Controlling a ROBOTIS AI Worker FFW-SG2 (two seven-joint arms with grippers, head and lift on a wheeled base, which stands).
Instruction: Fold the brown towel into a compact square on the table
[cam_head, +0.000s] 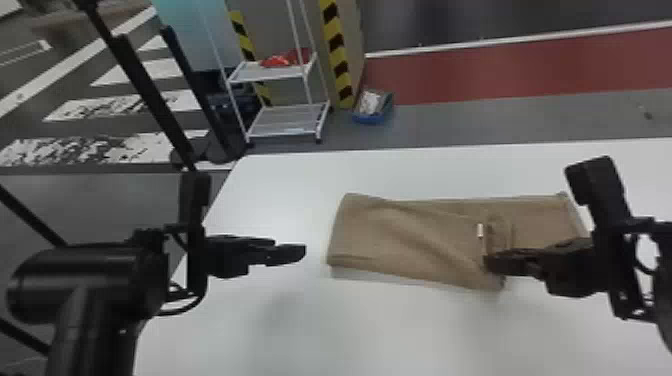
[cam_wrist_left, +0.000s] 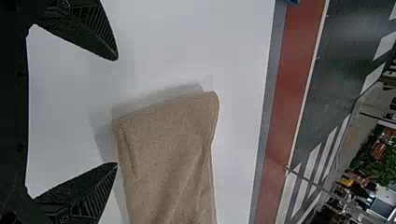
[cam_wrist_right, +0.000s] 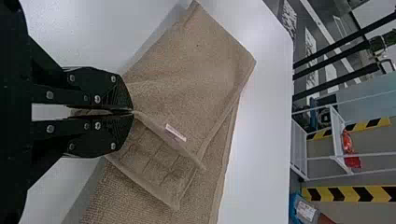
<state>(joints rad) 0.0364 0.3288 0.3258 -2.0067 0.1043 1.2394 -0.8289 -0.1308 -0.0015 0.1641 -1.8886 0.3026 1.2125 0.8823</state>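
Right gripper (cam_head: 492, 263): fingers pressed together on the near edge of the brown towel (cam_head: 410, 232), toward the towel's right part. In the right wrist view, a pinch of cloth runs between the fingertips, and a flap beside them is turned back, exposing a grid-patterned face. A small white label (cam_head: 480, 230) sits on the flap's edge, just beyond the fingertips.

Left gripper (cam_head: 292, 254): empty, its two fingers spread wide, above the table to the left of the towel's left end and apart from the cloth.

The towel lies as a folded band, longer from left to right than from near to far, on the white table (cam_head: 400, 335). Its left part is fairly smooth, with a slanting crease running toward the gripped edge; its right part extends beneath and beyond the right gripper.

Beyond the table's far edge, toward the left: a white wire rack (cam_head: 272, 75) with a red item (cam_head: 280, 60) on its upper shelf; to its right, a yellow-and-black striped column (cam_head: 337, 55); at the column's foot, a blue bin (cam_head: 369, 119). Farther right runs a red floor strip (cam_head: 500, 75).
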